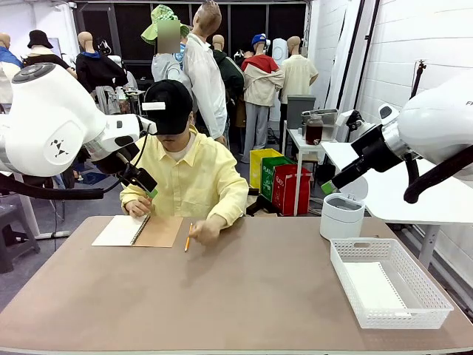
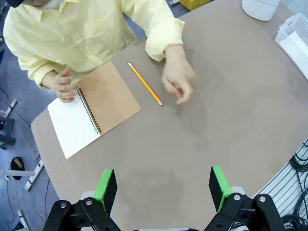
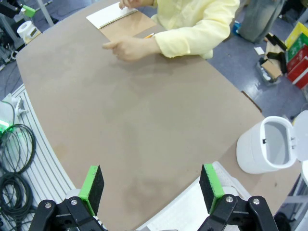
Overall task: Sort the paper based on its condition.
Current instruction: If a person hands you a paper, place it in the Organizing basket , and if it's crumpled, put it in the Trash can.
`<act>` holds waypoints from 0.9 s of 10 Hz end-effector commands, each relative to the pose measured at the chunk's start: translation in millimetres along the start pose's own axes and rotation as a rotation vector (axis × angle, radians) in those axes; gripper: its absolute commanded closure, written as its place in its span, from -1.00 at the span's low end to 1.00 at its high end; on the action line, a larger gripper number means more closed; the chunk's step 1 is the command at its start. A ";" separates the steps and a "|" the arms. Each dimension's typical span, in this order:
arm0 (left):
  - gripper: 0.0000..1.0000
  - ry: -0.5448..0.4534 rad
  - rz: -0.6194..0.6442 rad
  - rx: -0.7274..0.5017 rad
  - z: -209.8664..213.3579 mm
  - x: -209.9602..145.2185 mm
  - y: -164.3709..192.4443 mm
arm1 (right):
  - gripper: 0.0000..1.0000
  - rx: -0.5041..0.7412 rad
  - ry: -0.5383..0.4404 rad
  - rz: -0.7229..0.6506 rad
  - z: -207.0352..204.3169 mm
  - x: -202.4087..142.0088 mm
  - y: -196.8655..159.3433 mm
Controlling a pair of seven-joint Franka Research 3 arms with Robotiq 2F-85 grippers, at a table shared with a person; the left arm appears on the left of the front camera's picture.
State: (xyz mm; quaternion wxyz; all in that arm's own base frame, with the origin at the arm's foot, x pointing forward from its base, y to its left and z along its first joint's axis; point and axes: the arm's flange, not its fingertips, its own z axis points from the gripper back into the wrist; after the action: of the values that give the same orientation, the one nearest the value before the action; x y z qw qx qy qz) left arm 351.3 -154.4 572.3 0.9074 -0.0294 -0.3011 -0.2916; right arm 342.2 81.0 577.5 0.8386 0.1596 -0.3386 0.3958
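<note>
One smooth white sheet of paper (image 1: 372, 285) lies flat in the white basket (image 1: 347, 255) at the table's right front. My left gripper (image 1: 150, 191) hangs open high over the table's left side, above the person's notebook; in its wrist view the left gripper (image 2: 162, 190) holds nothing between the green pads (image 2: 106, 189). My right gripper (image 1: 328, 188) is raised at the right, above the bin, and the right gripper (image 3: 150, 187) also stands open with nothing in it, over the table's edge and the basket (image 3: 226, 179).
A person in a yellow shirt sits at the far side, one hand (image 2: 62, 84) on an open spiral notebook (image 1: 137, 231) with a tan cover (image 2: 113, 98), the other hand (image 2: 178, 82) beside a yellow pencil (image 2: 144, 84). A white lidded bin (image 1: 341, 216) stands at the far right.
</note>
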 end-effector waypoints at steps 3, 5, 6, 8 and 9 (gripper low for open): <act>-1.00 -0.001 0.000 0.000 0.6 -0.1 0.8 | -1.00 0.004 -0.002 0.001 -0.2 -0.2 0.5; -1.00 -0.001 0.000 0.000 0.6 -0.1 0.8 | -1.00 0.004 -0.002 0.001 -0.2 -0.2 0.5; -1.00 -0.001 0.000 0.000 0.6 -0.1 0.8 | -1.00 0.004 -0.002 0.001 -0.2 -0.2 0.5; -1.00 -0.001 0.000 0.000 0.6 -0.1 0.8 | -1.00 0.004 -0.002 0.001 -0.2 -0.2 0.5; -1.00 -0.001 0.000 0.000 0.6 -0.1 0.8 | -1.00 0.004 -0.002 0.001 -0.2 -0.2 0.5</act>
State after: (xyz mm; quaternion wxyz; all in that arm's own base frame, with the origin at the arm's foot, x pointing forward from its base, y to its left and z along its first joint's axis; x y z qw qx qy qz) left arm 351.3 -154.4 572.3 0.9074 -0.0294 -0.3011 -0.2916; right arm 342.2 81.0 577.5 0.8386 0.1596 -0.3386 0.3958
